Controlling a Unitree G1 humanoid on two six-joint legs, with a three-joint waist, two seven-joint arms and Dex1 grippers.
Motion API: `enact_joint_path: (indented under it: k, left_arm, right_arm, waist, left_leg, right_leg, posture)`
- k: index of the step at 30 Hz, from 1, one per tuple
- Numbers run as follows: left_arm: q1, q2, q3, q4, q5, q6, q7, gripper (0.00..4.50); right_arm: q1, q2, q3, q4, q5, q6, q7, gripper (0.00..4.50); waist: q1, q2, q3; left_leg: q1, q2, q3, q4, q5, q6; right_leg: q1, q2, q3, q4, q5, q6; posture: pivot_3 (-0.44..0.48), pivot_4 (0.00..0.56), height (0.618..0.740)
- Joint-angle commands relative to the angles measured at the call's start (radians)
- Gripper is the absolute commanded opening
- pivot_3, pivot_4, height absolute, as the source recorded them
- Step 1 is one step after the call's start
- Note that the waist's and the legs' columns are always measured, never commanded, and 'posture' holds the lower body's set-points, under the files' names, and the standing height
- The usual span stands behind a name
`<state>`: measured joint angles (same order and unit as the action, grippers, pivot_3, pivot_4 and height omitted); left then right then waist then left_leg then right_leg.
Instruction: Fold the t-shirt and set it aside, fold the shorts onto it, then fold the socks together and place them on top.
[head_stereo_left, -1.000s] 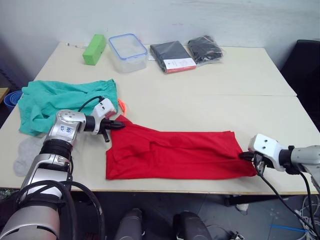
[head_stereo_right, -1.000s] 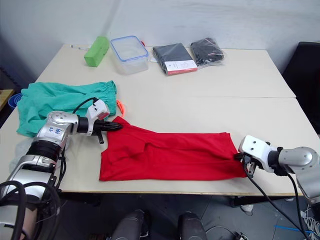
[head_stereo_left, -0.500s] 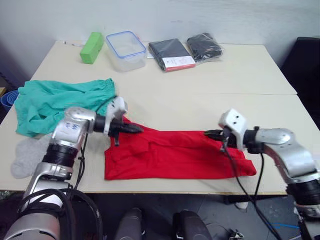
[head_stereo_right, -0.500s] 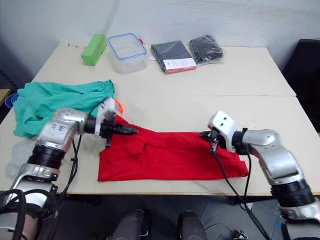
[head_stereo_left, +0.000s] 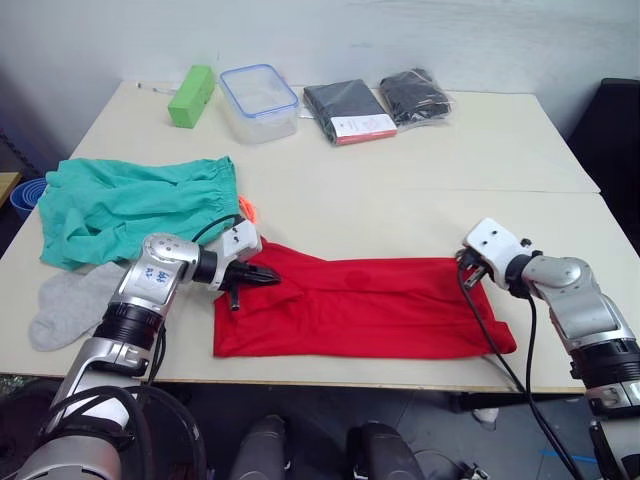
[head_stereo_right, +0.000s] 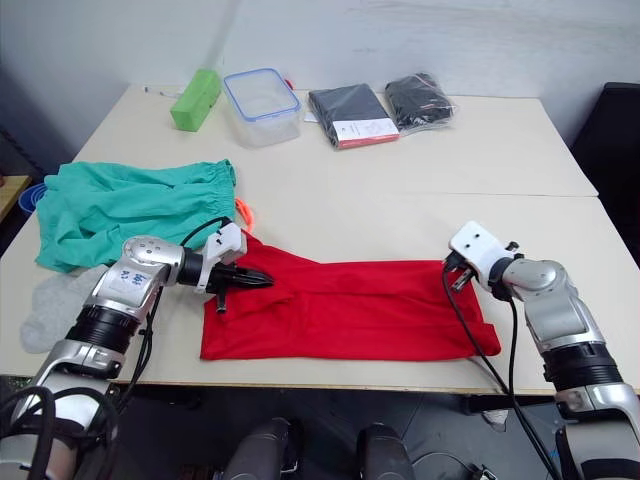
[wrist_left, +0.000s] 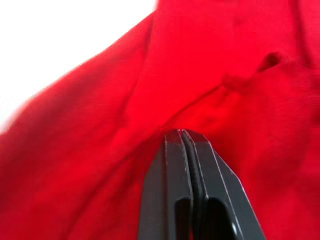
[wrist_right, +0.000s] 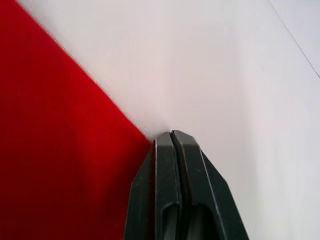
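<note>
The t-shirt (head_stereo_left: 360, 308) lay along the bench's (head_stereo_left: 500, 150) near edge, long axis left to right. My left gripper (head_stereo_left: 268, 277) slid over its left end; my right gripper (head_stereo_left: 464, 262), jaws pressed together, touched its far right corner.

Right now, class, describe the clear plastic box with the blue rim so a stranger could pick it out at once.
Start at the far side of the beige table, along the white wall. There, the clear plastic box with the blue rim sits between a small green block and two flat black packaged clothes. It is the only see-through, open-topped container.
</note>
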<state>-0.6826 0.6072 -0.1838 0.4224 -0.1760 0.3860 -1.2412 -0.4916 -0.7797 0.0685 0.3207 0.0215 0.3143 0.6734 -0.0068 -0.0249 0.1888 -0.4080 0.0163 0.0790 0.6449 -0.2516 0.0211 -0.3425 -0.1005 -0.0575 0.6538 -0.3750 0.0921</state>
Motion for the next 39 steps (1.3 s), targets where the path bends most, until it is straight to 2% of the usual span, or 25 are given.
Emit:
enact_joint_path:
  k: [1,4,7,10,14,19,25,31,34,39]
  left_arm:
    - [-0.027,0.008,0.073,-0.074,-0.106,0.111,-0.046,0.06]
    - [-0.093,0.001,0.127,-0.035,-0.153,0.19,-0.014,0.06]
    - [-0.168,-0.014,0.153,0.076,-0.135,0.196,0.045,0.06]
    - [-0.199,-0.03,0.113,0.17,-0.065,0.105,0.072,0.06]
    - [-0.228,-0.079,0.0,0.334,0.082,-0.08,0.103,0.06]
    - [-0.243,-0.112,-0.068,0.469,0.177,-0.248,0.088,0.06]
    - [-0.268,-0.094,-0.03,0.556,0.188,-0.348,0.108,0.06]
    - [-0.409,-0.126,0.065,0.728,0.164,-0.387,0.298,0.06]
    - [-0.443,-0.13,0.111,0.746,0.137,-0.371,0.279,0.06]
    - [-0.406,-0.101,0.129,0.627,0.094,-0.321,0.055,0.06]
  right_arm:
    - [0.023,0.001,-0.075,-0.096,0.094,0.041,0.07,0.0]
    - [0.07,-0.004,-0.122,-0.238,0.186,0.12,0.132,0.0]
    - [0.132,-0.02,-0.139,-0.357,0.236,0.211,0.16,0.0]
    - [0.18,-0.026,-0.119,-0.408,0.22,0.236,0.157,0.0]
    - [0.252,-0.044,-0.066,-0.409,0.153,0.224,0.151,0.0]
    - [0.345,-0.096,-0.081,-0.421,0.122,0.189,0.157,0.0]
    - [0.447,-0.145,-0.134,-0.48,0.102,0.167,0.129,0.0]
    - [0.573,-0.14,-0.291,-0.593,0.158,0.22,0.11,0.0]
    - [0.538,-0.11,-0.331,-0.621,0.207,0.235,0.099,0.0]
    - [0.328,-0.05,-0.292,-0.551,0.237,0.24,0.066,0.0]
  waist:
    - [0.0,0.001,0.001]
    - [0.001,0.002,0.001]
    - [0.003,0.002,0.001]
    - [0.003,0.002,0.001]
    - [0.004,0.002,0.001]
    - [0.011,0.001,0.001]
    - [0.01,-0.001,-0.001]
    - [0.013,-0.001,0.0]
    - [0.01,-0.003,0.001]
    - [-0.008,-0.002,0.003]
  left_leg:
    - [-0.002,0.0,0.0,0.0,0.0,0.0]
    - [-0.003,0.0,0.0,0.0,0.0,0.0]
    - [-0.004,0.0,-0.001,0.001,0.0,0.0]
    - [-0.003,0.0,-0.001,0.001,0.0,0.001]
    - [-0.004,0.0,-0.001,0.001,0.0,0.001]
    - [-0.001,-0.001,-0.001,0.0,-0.001,0.001]
    - [0.001,0.0,-0.003,0.0,-0.004,0.005]
    - [0.0,0.0,-0.003,0.0,-0.004,0.006]
    - [-0.004,0.0,-0.004,0.0,-0.004,0.006]
    - [-0.005,0.0,-0.001,0.0,0.0,-0.001]
  right_leg:
    - [-0.002,0.0,0.0,0.0,0.0,0.0]
    - [-0.003,0.001,-0.001,0.001,0.0,0.0]
    - [-0.003,0.001,-0.002,0.001,0.0,0.0]
    - [-0.002,0.001,-0.002,0.0,0.0,0.0]
    - [-0.003,0.001,-0.002,0.0,0.0,0.0]
    - [0.002,0.0,-0.003,-0.002,0.0,0.0]
    - [0.004,-0.001,-0.003,-0.003,0.0,0.0]
    - [0.003,-0.001,-0.004,-0.003,0.0,0.0]
    - [0.0,0.0,-0.005,-0.003,0.0,0.001]
    - [-0.005,0.001,-0.005,-0.001,0.0,0.001]
  posture:
    - [0.0,0.15,0.74]
    - [0.0,0.15,0.74]
    - [0.0,0.15,0.74]
    - [0.0,0.15,0.74]
    - [0.0,0.15,0.74]
    - [0.0,0.15,0.74]
    - [0.0,0.15,0.74]
    - [0.0,0.15,0.74]
    - [0.0,0.15,0.74]
    - [0.0,0.15,0.74]
